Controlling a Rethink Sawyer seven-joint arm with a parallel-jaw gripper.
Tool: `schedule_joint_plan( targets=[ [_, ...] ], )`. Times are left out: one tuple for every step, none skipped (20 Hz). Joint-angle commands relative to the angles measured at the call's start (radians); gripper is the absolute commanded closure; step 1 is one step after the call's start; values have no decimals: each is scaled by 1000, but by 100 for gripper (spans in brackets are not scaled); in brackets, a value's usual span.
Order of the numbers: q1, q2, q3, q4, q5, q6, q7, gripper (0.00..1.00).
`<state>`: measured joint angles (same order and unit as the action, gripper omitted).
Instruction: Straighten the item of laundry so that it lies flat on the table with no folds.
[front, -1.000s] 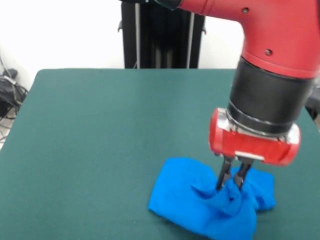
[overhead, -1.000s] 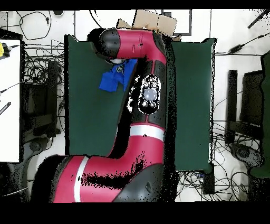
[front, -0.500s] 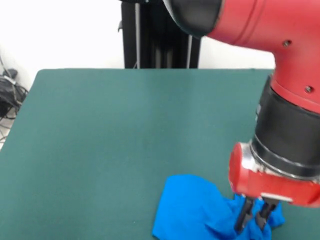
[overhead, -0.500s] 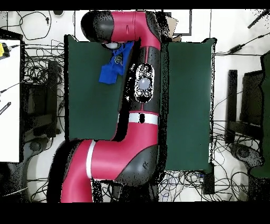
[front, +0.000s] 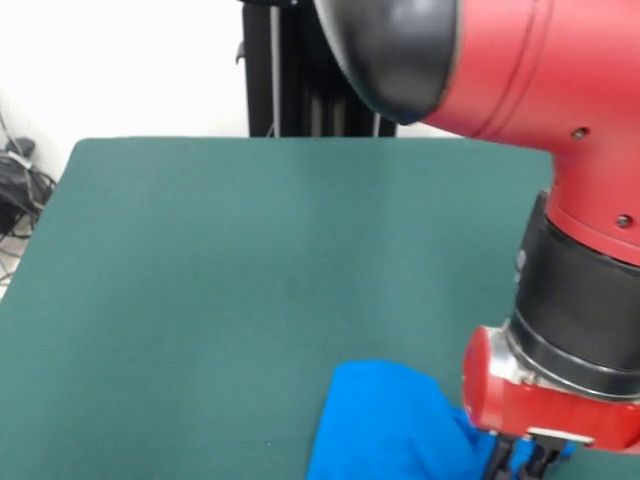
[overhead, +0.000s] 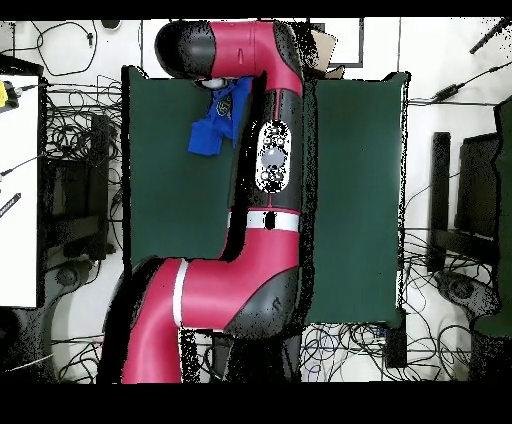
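Green felt bench (front: 220, 260) fills the front view, bare across its left and middle. Cables (front: 20, 185) trail on the floor off its left edge. Blue shirt (front: 385, 425) lies bunched at the near edge, right of centre, running out of the bottom of the front view; overhead it sits close to one end of the bench (overhead: 165, 200), partly under the arm. Gripper (front: 522, 462) stands at the shirt's right side, jaws narrow and pinching a gather of cloth, tips cut off by the lower edge.

Risk, as I judge it: a pull toward the near edge could drag the shirt off the bench, or the thin pinch could slip and leave it bunched. Arm (front: 560, 150) hides the shirt's right part, so folds there cannot be read.
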<state>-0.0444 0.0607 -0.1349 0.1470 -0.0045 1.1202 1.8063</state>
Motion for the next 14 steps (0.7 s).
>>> schedule_joint_plan(
  targets=[
    [-84, -341, 53, 596, 16, -199, -58, 100],
    [-96, -409, 53, 695, 24, -207, -88, 100],
    [-122, -506, 59, 825, 48, -190, -171, 100],
    [-135, -545, 60, 872, 54, -177, -224, 100],
    [-147, -581, 57, 910, 47, -148, -295, 100],
    [-160, -618, 54, 948, 41, -119, -366, 100],
    [-176, -651, 55, 986, 25, -105, -417, 100],
    [-187, -668, 61, 1008, 10, -110, -434, 100],
    [-198, -689, 61, 1035, -16, -122, -473, 100],
    [-212, -702, 71, 1059, -37, -144, -507, 100],
    [-226, -715, 81, 1083, -58, -166, -541, 100],
    [-242, -725, 93, 1106, -74, -189, -562, 100],
    [-258, -735, 105, 1130, -89, -212, -583, 100],
    [-271, -741, 114, 1148, -92, -229, -585, 100]
  ],
)
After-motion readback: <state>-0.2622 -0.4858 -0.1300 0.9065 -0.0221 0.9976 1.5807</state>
